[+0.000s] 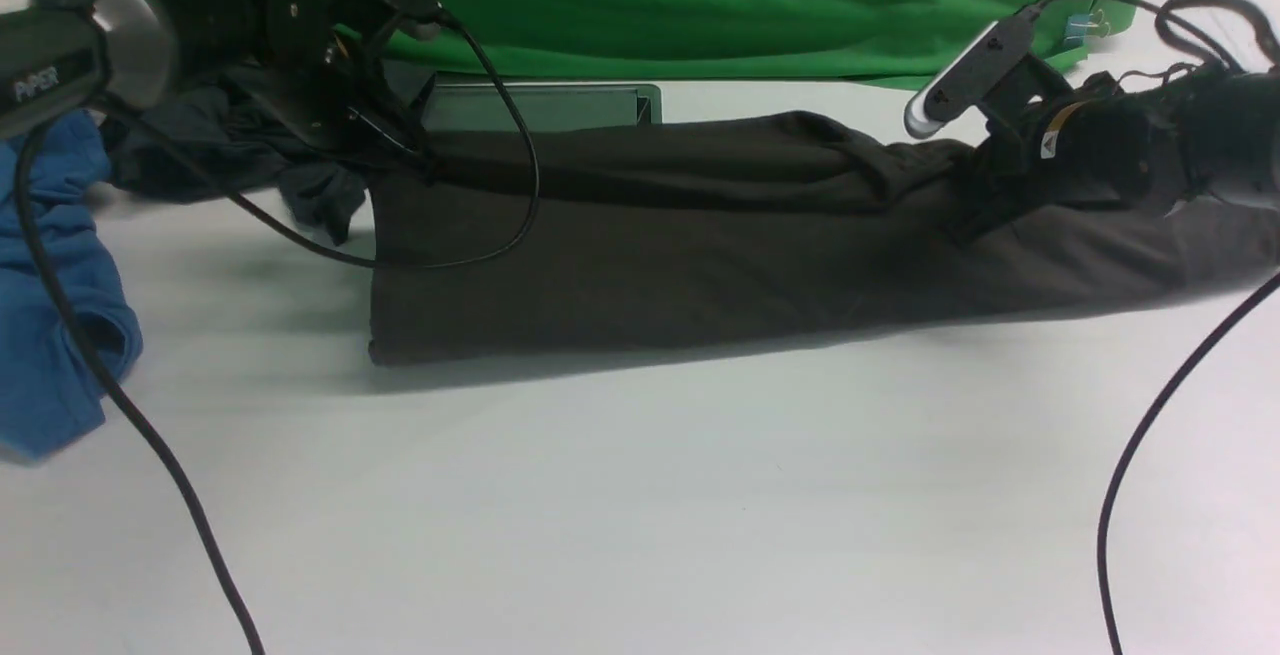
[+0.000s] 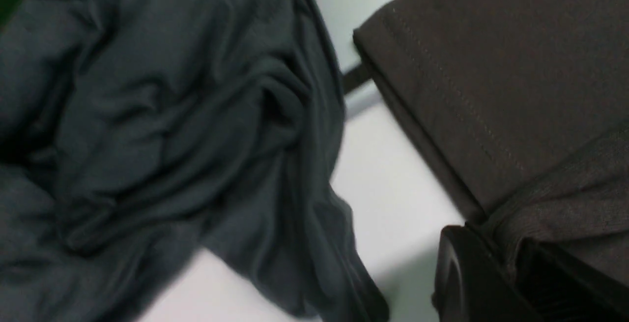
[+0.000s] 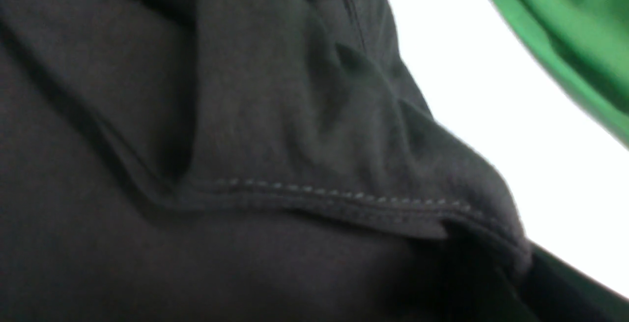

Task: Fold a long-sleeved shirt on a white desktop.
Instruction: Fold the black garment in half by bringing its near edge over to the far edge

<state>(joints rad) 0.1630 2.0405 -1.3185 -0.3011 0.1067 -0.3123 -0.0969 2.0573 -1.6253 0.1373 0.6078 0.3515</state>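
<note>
Jaws of the left gripper and right gripper are clamped on the long-sleeved shirt. Its near edge rests on the white desktop.

A crumpled teal-grey garment lies across a strip of white desk from the brownish-black long-sleeved shirt, a fold of the shirt pinched in the left end effector.

Black arms, loose black cables
</note>
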